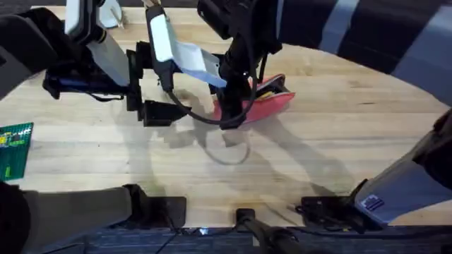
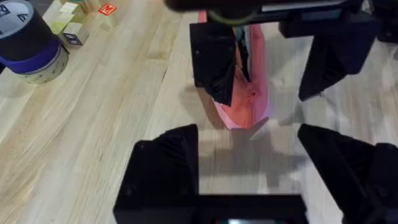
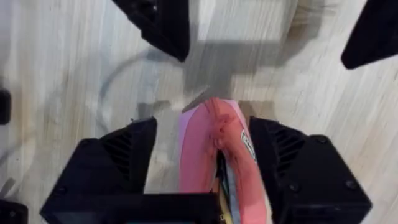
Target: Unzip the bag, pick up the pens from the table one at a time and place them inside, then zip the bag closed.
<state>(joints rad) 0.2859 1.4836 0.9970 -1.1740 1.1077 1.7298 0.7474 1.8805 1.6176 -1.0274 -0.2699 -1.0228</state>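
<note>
bag between right hand fingers (apart)

- Overhead: fixed above the arm bases, looking down and forward across the light wood plank table.
- Left wrist: low and close over the tabletop, facing the end of the pink soft fabric pouch.
- Right wrist: looking straight down, very near the pouch.
- Shared by all three: pouch and surrounding planks.
</note>
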